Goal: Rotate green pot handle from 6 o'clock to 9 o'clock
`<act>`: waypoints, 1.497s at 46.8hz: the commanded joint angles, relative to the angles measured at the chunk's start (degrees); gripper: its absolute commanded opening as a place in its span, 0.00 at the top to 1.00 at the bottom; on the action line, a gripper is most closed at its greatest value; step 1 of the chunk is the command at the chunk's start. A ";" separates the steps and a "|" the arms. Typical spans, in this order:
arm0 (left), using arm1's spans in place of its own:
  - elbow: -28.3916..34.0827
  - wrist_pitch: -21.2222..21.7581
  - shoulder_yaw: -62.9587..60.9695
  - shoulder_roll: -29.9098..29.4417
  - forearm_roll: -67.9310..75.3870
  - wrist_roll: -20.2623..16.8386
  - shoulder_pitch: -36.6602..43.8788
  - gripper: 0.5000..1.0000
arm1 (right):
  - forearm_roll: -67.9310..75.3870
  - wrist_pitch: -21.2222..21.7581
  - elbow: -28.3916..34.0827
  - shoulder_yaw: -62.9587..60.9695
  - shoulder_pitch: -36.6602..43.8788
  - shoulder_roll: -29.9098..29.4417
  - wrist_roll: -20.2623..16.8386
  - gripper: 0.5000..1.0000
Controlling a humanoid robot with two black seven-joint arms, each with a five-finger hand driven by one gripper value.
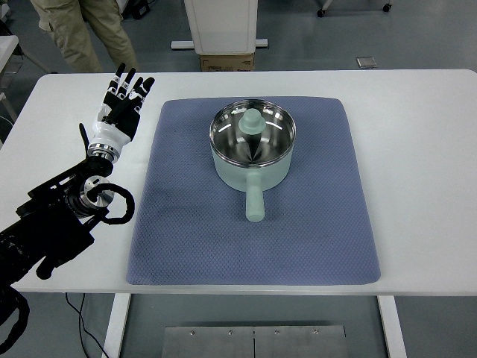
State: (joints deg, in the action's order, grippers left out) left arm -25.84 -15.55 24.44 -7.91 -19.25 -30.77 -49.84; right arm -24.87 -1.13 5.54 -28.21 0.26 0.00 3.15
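Note:
A pale green pot (252,149) with a shiny steel lid stands on a blue mat (186,231) in the middle of the white table. Its green handle (255,203) points straight toward me, at 6 o'clock. A green knob stands at the centre of the lid. My left hand (123,101) is over the bare table left of the mat, well apart from the pot, fingers spread and pointing away, holding nothing. The right arm is out of view.
The white table (417,149) extends on both sides of the mat. A person's legs (89,33) stand beyond the far left corner. A white cabinet base (221,26) and a cardboard box (226,62) are behind the table.

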 commanded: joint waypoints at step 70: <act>-0.09 0.08 0.08 -0.44 0.35 0.00 -0.44 0.00 | 0.00 -0.01 0.00 0.00 0.00 0.00 0.01 0.00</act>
State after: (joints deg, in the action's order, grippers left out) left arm -25.93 -15.47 24.52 -8.35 -18.90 -30.76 -50.28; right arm -24.87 -1.15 5.54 -28.21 0.26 0.00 3.17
